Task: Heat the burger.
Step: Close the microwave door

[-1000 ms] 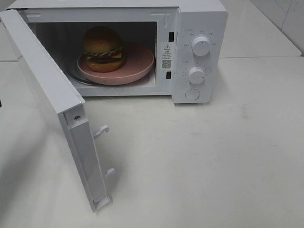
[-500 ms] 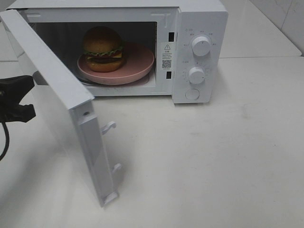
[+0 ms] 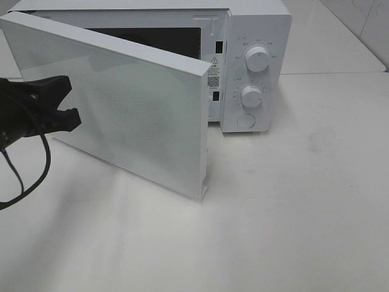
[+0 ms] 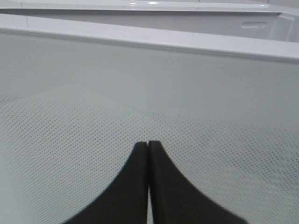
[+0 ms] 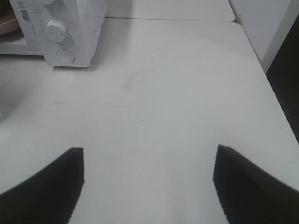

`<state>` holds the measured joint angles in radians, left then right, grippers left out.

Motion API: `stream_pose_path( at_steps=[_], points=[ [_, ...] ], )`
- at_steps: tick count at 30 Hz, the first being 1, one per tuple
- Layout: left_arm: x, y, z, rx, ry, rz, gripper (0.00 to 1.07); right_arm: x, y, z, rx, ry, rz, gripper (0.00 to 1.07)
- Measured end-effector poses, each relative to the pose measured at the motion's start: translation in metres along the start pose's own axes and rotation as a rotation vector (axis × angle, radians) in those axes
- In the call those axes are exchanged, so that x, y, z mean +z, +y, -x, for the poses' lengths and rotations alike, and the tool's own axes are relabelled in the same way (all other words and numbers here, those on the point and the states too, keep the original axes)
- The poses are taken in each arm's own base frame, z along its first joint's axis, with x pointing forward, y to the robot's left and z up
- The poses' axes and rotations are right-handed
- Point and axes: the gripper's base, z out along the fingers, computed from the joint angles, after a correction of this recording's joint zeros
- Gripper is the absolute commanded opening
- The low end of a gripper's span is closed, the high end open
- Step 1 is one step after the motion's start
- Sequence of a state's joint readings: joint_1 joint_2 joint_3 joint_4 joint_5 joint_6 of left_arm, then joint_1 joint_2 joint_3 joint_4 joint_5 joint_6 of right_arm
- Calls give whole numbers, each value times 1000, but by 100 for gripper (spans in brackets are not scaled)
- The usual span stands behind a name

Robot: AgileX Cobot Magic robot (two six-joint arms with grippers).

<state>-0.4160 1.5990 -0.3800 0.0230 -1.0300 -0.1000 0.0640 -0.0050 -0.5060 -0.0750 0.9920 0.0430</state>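
Observation:
The burger is hidden behind the door [image 3: 134, 109] of the white microwave [image 3: 258, 24], which stands half swung toward the opening. My left gripper [image 3: 68, 100] is at the door's outer face near its hinge side. In the left wrist view the left gripper [image 4: 148, 145] is shut, empty, with its tips against the dotted door window [image 4: 210, 154]. My right gripper [image 5: 148, 149] does not show in the exterior high view. In its wrist view it hangs open over bare table, holding nothing. A sliver of the pink plate [image 5: 5, 25] shows inside the microwave.
Two dials [image 3: 256, 59] [image 3: 251, 96] and a round button [image 3: 245, 120] sit on the microwave's right panel. The white table [image 3: 292, 213] stretches in front and to the right. Its right edge [image 5: 275, 107] drops off near a wall.
The door has swung from wide open to about half shut, covering the burger and plate. My left gripper came in from the left edge and now rests against the door.

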Motion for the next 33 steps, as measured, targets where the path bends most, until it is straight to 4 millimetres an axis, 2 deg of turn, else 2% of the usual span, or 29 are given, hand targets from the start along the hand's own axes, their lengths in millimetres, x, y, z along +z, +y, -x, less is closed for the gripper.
stream_pose_path(
  at_steps=[16,20,33],
  points=[
    [47,-36,-12,-15,10,28,0,0,0,0,0,0,0,75],
    [66,-44,-14,-13,35,12,0,0,0,0,0,0,0,75],
    [112,-57,1,-36,38,-11,0,0,0,0,0,0,0,75]
  ],
)
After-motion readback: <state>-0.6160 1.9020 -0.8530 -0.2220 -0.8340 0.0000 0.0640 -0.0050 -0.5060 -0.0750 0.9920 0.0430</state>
